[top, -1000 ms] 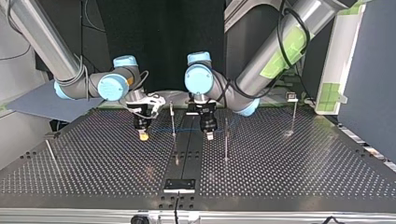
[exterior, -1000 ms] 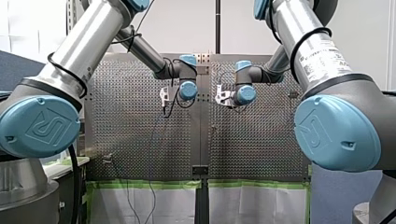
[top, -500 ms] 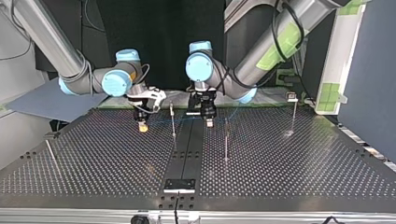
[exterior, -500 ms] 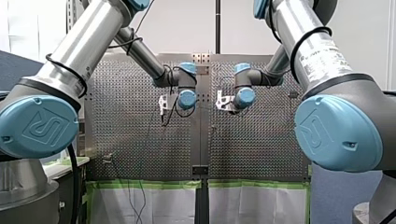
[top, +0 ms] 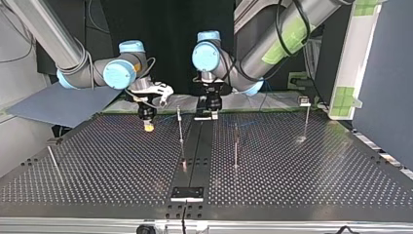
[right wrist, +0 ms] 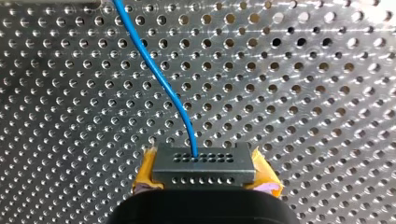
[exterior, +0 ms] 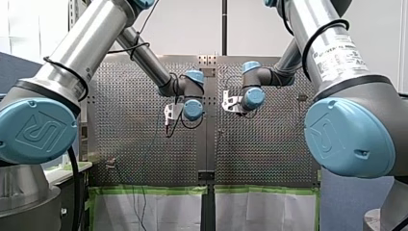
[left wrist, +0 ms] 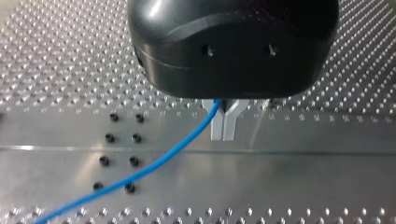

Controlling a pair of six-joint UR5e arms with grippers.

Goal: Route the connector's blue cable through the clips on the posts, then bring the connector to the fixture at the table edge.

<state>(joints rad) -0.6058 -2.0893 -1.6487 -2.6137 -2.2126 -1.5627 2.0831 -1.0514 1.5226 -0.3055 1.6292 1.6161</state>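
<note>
**Both grippers clamped, one post between them**

In the top view a post (top: 180, 126) stands between the right gripper (top: 148, 127) and left gripper (top: 213, 115). A second post (top: 236, 146) stands near the left one, on the perforated table (top: 292, 170). The dark connector (right wrist: 204, 164), with rows of small holes, is pinched between the right gripper's yellow pads (right wrist: 145, 170), long axis running pad to pad. The blue cable (right wrist: 159, 79) leaves its holed face, heading ahead of the fingers. The left gripper's metal fingers (left wrist: 215, 128) are drawn narrow onto the cable.
</note>
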